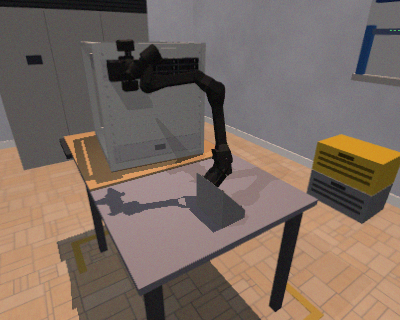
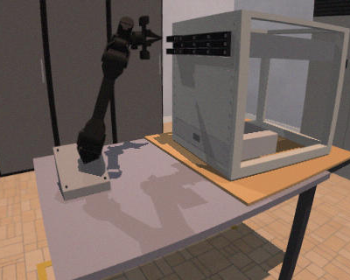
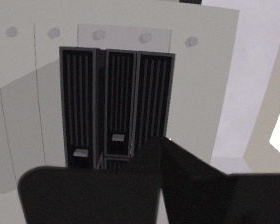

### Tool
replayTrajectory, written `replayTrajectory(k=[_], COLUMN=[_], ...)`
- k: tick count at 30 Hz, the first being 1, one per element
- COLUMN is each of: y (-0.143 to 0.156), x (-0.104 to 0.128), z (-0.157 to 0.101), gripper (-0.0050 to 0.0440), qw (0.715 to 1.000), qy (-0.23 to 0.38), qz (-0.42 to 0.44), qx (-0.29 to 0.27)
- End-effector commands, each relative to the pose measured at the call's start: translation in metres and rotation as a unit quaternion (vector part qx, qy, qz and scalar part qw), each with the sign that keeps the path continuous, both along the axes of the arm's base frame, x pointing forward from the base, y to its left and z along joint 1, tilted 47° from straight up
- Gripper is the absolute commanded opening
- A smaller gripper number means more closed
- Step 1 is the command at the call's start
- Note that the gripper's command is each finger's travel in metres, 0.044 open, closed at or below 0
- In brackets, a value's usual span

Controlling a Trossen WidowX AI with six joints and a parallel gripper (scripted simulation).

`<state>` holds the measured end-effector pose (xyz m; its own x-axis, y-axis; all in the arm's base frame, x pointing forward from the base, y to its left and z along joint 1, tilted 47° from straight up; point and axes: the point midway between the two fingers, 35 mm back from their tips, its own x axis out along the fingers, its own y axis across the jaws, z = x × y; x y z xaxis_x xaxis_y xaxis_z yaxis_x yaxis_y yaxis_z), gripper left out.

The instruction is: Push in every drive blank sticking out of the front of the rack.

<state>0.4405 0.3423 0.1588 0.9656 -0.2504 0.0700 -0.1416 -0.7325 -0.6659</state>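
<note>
Rack (image 1: 152,117) (image 2: 203,92) (image 3: 201,100): pale grey, box-shaped, open-framed at the side, seated upright on an orange board (image 1: 102,175) (image 2: 260,192) on the table (image 1: 152,250) (image 2: 133,210). Black ribbed drive blanks (image 1: 179,65) (image 2: 203,44) (image 3: 120,100) are set in rows high on its front; at the far end in the exterior view, two ends are seen sticking out, one above the other. End effector (image 1: 112,71) (image 2: 160,38) (image 3: 157,143) is closed on nothing, tips pointed at the blanks; contact can't be told. Arm (image 1: 218,110) (image 2: 103,94) is raised from a grey base (image 2: 72,184), wrist about level with the blanks. Floor is tan tile. Yellow and grey crates (image 1: 354,162) are stacked near the wall.
</note>
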Motion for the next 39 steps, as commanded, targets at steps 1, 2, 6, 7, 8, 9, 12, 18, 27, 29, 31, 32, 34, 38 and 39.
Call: replayTrajectory(k=[1, 2, 6, 7, 8, 9, 12, 18, 27, 29, 31, 32, 34, 38, 39], y=[-0.006, -0.007, -0.008, -0.008, -0.008, -0.008, -0.008, -0.008, -0.009, -0.01, -0.01, -0.01, -0.01, -0.01, -0.01], x=[0.025, 0.029, 0.031, 0.031, 0.031, 0.031, 0.031, 0.031, 0.04, 0.041, 0.041, 0.041, 0.041, 0.043, 0.043], z=[0.01, 0.01, 0.01, 0.01, 0.01, 0.01, 0.01, 0.01, 0.013, 0.013, 0.013, 0.013, 0.013, 0.013, 0.013], gripper=[-0.005, -0.005, -0.005, -0.005, -0.005, -0.005, -0.005, -0.005, -0.005, -0.005, -0.005, -0.005, -0.005, -0.005, -0.005], qw=[1.0, 1.0, 1.0, 1.0, 1.0, 1.0, 1.0, 1.0, 1.0, 1.0, 1.0, 1.0, 1.0, 1.0, 1.0], qy=[-0.007, -0.007, -0.007, -0.007, -0.007, -0.007, -0.007, -0.007, -0.007, -0.007, -0.007, -0.007, -0.007, -0.007, -0.007], qz=[-0.003, -0.003, -0.003, -0.003, -0.003, -0.003, -0.003, -0.003, -0.003, -0.003, -0.003, -0.003, -0.003, -0.003, -0.003], qx=[0.01, 0.01, 0.01, 0.01, 0.01, 0.01, 0.01, 0.01, 0.01, 0.01, 0.01, 0.01, 0.01, 0.01, 0.01])
